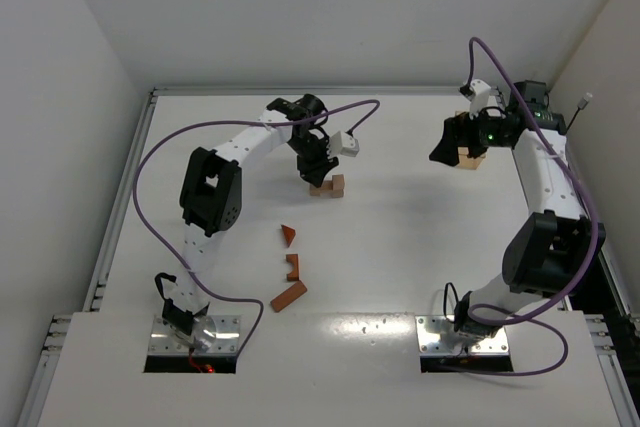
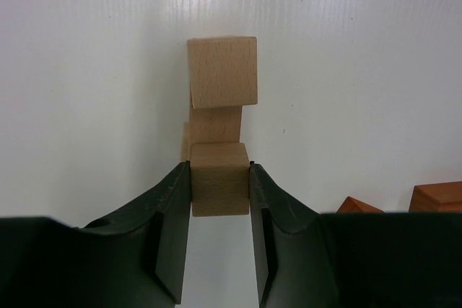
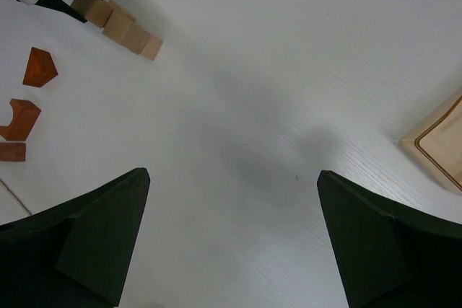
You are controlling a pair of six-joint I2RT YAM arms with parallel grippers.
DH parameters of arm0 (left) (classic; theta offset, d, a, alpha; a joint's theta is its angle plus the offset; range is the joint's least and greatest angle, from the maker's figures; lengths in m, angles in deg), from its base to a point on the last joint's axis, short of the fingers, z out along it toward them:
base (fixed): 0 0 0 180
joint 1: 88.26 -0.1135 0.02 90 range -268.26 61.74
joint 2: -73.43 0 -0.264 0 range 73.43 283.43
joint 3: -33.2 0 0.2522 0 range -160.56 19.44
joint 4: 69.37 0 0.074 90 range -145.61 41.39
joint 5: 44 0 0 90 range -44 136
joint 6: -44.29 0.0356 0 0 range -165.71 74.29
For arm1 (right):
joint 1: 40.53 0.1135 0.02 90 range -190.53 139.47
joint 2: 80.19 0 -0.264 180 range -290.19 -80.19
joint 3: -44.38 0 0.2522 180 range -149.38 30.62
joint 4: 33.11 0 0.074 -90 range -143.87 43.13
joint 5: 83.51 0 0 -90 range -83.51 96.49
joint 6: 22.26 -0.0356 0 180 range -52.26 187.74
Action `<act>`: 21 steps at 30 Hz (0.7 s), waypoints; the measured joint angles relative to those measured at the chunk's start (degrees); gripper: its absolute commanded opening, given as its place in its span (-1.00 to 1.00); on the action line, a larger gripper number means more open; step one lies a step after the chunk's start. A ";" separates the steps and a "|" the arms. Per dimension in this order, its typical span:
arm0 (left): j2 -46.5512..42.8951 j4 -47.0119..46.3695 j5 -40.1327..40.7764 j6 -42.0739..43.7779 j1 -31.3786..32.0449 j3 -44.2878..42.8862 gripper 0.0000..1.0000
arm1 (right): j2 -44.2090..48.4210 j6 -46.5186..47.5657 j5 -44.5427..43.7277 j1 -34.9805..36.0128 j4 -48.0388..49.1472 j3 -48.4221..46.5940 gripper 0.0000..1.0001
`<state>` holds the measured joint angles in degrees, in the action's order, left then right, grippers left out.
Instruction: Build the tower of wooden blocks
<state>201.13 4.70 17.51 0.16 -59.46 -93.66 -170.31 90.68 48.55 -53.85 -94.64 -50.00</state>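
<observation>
Base course is laid, I judge. On the table, upper centre of the overhead view, the left gripper is clamped on a tan block at the near end of the wood block tower, so far a tan base with a block raised on its far end. The right gripper stands spread wide, empty. Next move: seat and release, then fetch the reddish-brown wood blocks lying lower centre. Both wrist views show the grip, and only the right wrist view shows the tray rim plainly.

A white table stands between plain white walls. A flat tan tray lies on it at about two o'clock from the middle, and from above only a corner shows. A grey rail lines the table's edge at nine o'clock.
</observation>
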 measured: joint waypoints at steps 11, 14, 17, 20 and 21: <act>-0.02 -0.28 0.37 0.00 0.00 0.00 -0.98 | -0.92 0.00 0.33 0.07 -0.37 -0.42 0.99; -0.02 -0.31 0.44 0.00 0.00 0.00 -0.98 | -0.92 0.00 0.37 0.07 -0.39 -0.44 0.99; 0.00 -0.31 0.44 0.00 0.00 0.00 -0.90 | -0.92 0.00 0.39 0.07 -0.39 -0.44 0.99; -0.02 -0.31 0.44 0.00 -0.20 0.00 -0.56 | -0.92 0.13 0.39 0.07 -0.39 -0.44 0.99; -0.02 -0.31 0.44 0.00 -0.28 0.00 -0.40 | -0.92 0.22 0.39 0.07 -0.39 -0.44 0.99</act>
<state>201.11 4.40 17.95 0.16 -59.74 -93.66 -171.23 90.90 48.94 -53.78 -95.04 -50.44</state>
